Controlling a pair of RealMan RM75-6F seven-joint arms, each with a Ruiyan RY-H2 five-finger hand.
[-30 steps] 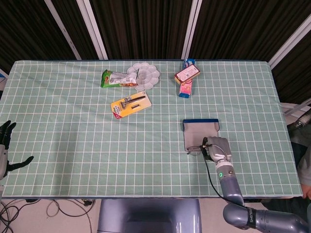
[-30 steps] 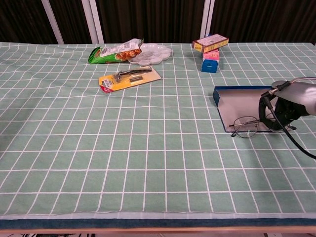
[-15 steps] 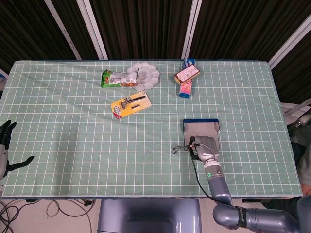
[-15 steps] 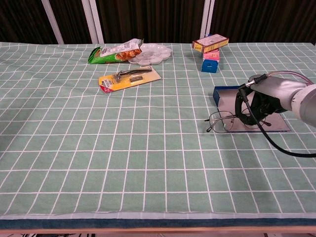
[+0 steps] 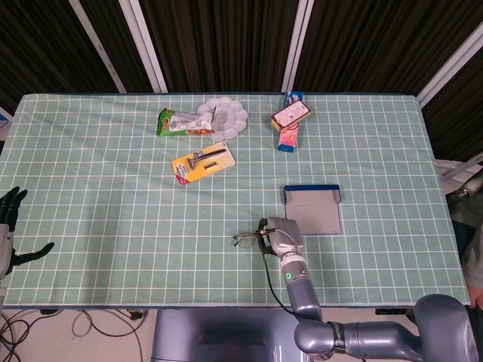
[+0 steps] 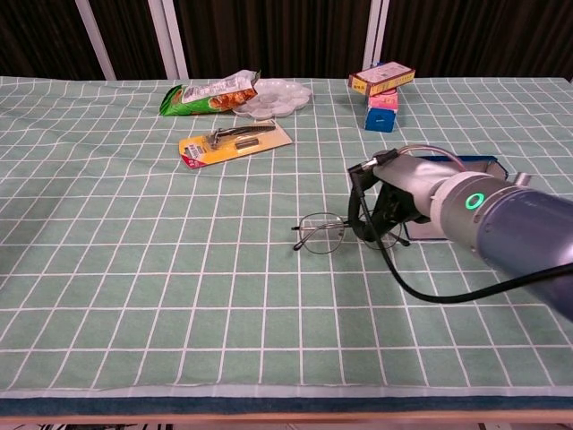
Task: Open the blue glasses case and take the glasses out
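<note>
The blue glasses case (image 5: 312,209) lies open and flat on the green checked cloth, right of centre; in the chest view my right arm hides most of the case (image 6: 491,164). My right hand (image 5: 280,234) (image 6: 387,206) grips the thin-framed glasses (image 5: 246,240) (image 6: 322,235), which stick out to its left, just above or on the cloth and left of the case. My left hand (image 5: 10,226) hangs at the far left table edge, fingers apart, holding nothing.
At the back lie a green snack packet (image 5: 179,122), a white palette tray (image 5: 225,115) and stacked small boxes (image 5: 290,121). A carded razor (image 5: 204,163) lies left of centre.
My right hand has carried the glasses leftward, off the open case and onto the cloth beside it. The left hand has stayed put.
</note>
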